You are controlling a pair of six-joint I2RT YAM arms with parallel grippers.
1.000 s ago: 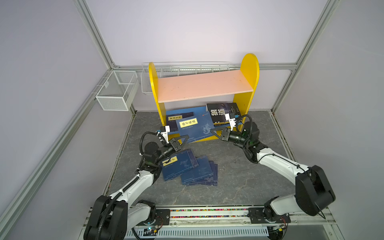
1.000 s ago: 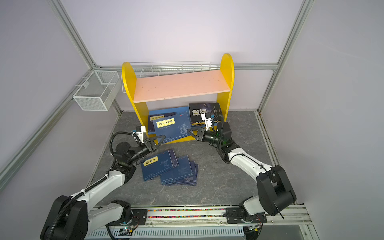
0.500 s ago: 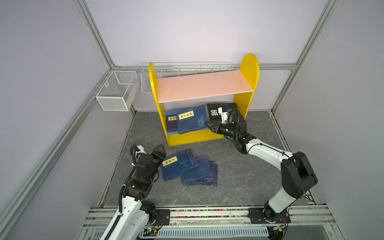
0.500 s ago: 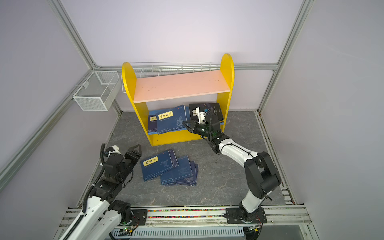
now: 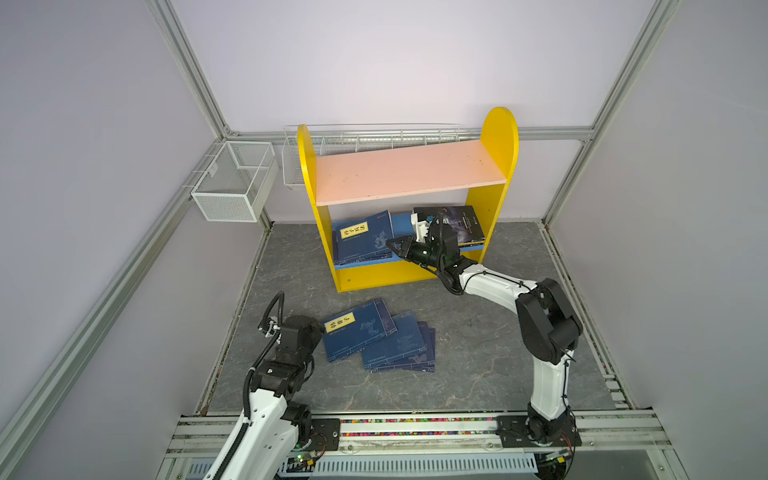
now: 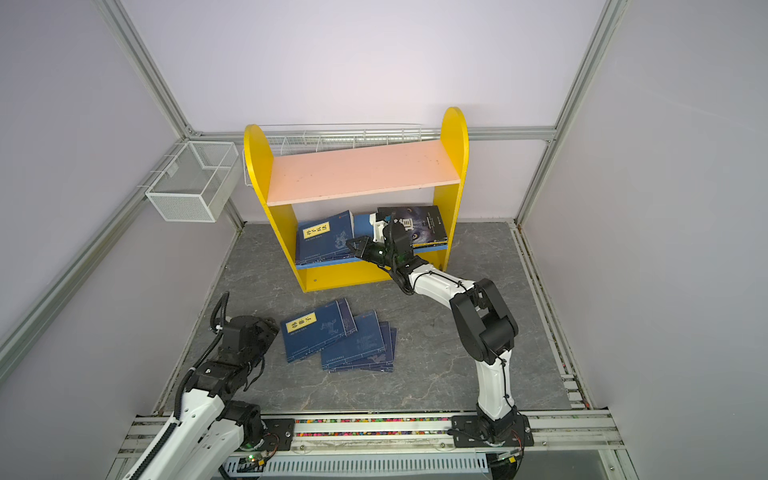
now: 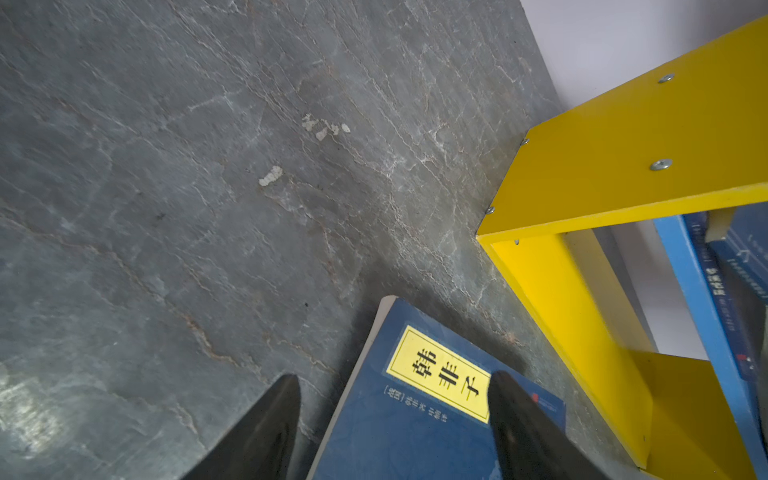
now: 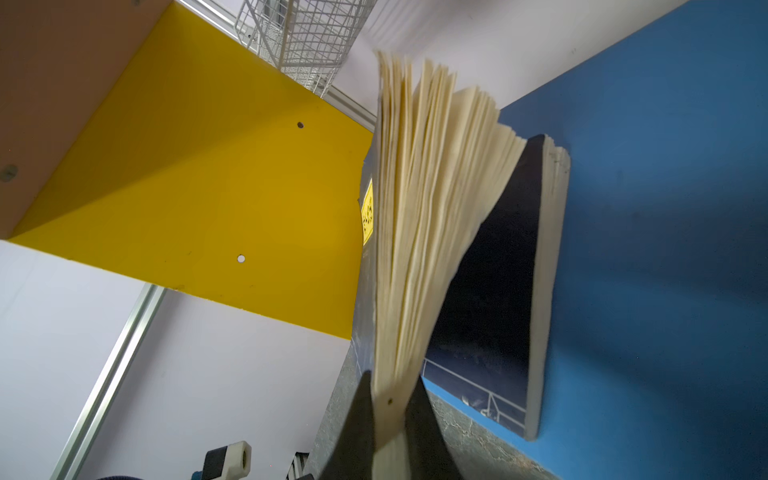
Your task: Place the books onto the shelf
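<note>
The shelf (image 5: pixel 409 172) stands at the back; a navy book (image 5: pixel 361 243) and a black book (image 5: pixel 457 224) lie on its blue lower board (image 8: pixel 665 208). My right gripper (image 8: pixel 390 409) reaches into that tier and is shut on the navy book's page edge (image 8: pixel 419 216), whose pages fan out. Several more navy books (image 5: pixel 399 349) lie spread on the floor. My left gripper (image 7: pixel 395 415) is open over the corner of the top one (image 7: pixel 415 436), one finger (image 7: pixel 523 424) above its yellow label, the other finger (image 7: pixel 270 424) above bare floor.
A white mesh basket (image 5: pixel 232 183) hangs on the left wall, and a long wire basket (image 5: pixel 374 135) runs behind the shelf. Metal frame rails border the grey stone-pattern floor (image 5: pixel 478 332). The shelf's yellow side panel (image 7: pixel 623 158) is close to my left gripper.
The navy book, held in front of the shelf by both grippers, now lies in the lower tier. My left gripper let go, opened and drew back over the floor books. The right followed the book in.
</note>
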